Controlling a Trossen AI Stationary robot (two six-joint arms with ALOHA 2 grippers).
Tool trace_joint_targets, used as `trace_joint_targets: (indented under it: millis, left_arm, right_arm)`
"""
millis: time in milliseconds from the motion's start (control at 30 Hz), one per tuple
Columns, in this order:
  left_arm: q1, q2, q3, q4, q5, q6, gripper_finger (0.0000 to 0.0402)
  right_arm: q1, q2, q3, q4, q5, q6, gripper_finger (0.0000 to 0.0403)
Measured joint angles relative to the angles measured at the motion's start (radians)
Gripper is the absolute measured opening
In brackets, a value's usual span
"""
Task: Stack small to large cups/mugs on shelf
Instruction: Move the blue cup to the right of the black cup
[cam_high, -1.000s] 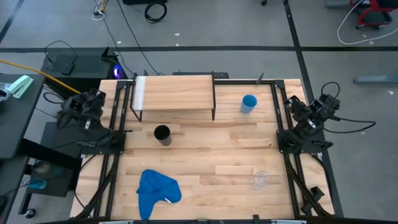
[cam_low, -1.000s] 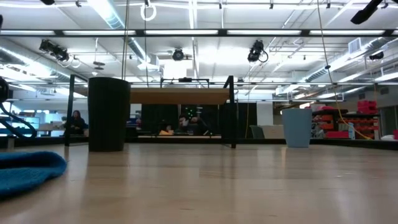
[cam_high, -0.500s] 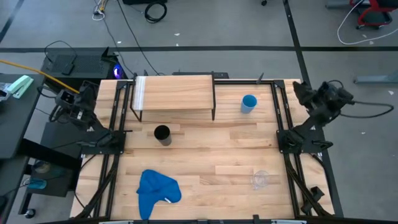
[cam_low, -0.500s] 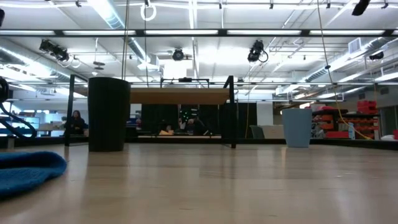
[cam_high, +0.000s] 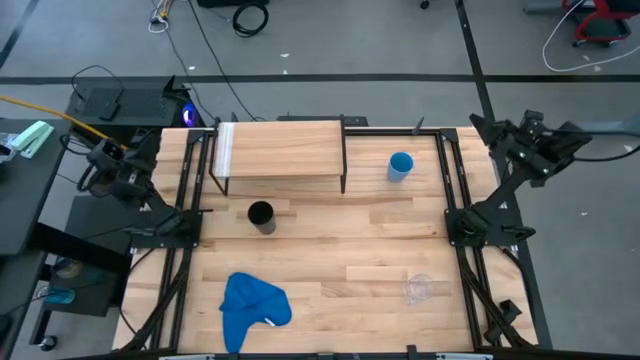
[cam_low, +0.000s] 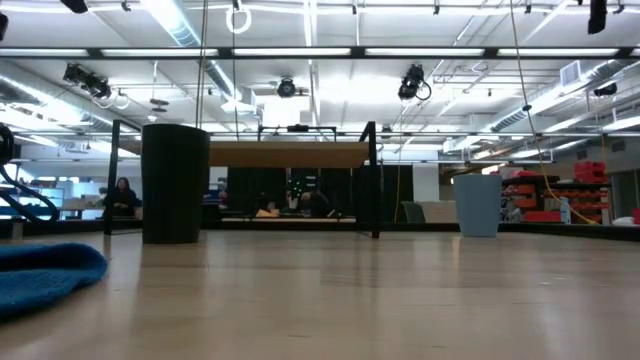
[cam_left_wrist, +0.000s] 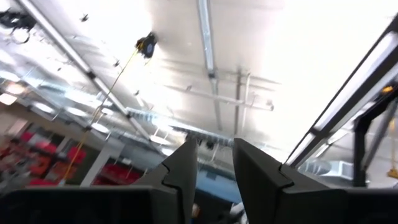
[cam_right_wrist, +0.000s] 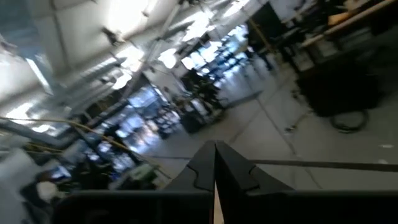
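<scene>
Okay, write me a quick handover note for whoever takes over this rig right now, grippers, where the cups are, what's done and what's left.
Left gripper: slightly open, empty, raised off the table's left edge.
Right gripper: shut, empty, raised off the right edge, pointing into the room.
Black cup: upright on the table just in front of the shelf.
Light-blue cup: upright on the table, right of the shelf.
Clear cup: near the front right of the table.
Blue cloth: front left, not part of the job.
Done: nothing; the shelf top holds no cup.
Left: stack all three cups on the shelf, small to large.
</scene>
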Motion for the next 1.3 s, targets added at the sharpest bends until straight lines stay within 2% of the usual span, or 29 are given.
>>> trace_joint_targets:
  millis: [133, 233, 400, 500, 633, 733, 833, 1033, 1300]
  left_arm:
    - [0.0, 0.0, 0.0, -0.018, -0.072, -0.001, 0.0113]
    - [0.0, 0.0, 0.0, -0.023, -0.112, -0.021, 0.0117]
    - [0.0, 0.0, 0.0, -0.028, -0.143, -0.028, 0.0117]
    - [0.0, 0.0, 0.0, -0.029, -0.144, -0.028, 0.0115]
    - [0.0, 0.0, 0.0, -0.029, -0.144, -0.028, 0.0117]
    - [0.0, 0.0, 0.0, -0.03, -0.144, -0.028, 0.0121]
    - [0.0, 0.0, 0.0, -0.04, -0.144, -0.029, 0.0121]
    - [0.0, 0.0, 0.0, -0.073, -0.147, -0.056, 0.0119]
    - [0.0, 0.0, 0.0, -0.096, -0.147, -0.08, 0.0126]
  right_arm:
    - [0.0, 0.066, 0.025, -0.114, 0.042, 0.109, 0.0012]
    - [0.0, 0.124, 0.026, -0.209, 0.044, 0.283, 0.0012]
    - [-0.001, 0.26, 0.026, -0.42, -0.064, 0.574, 0.0012]
    - [-0.021, 0.344, 0.039, -0.427, -0.115, 0.567, 0.0012]
    - [-0.083, 0.439, 0.147, -0.422, -0.19, 0.486, 0.0012]
    - [-0.153, 0.502, 0.269, -0.446, -0.231, 0.412, 0.0012]
    - [-0.242, 0.553, 0.419, -0.541, -0.306, 0.41, 0.0012]
    - [-0.449, 0.671, 0.676, -0.904, -0.43, 0.538, 0.0012]
    - [-0.747, 0.831, 0.855, -1.232, -0.674, 0.655, 0.0012]
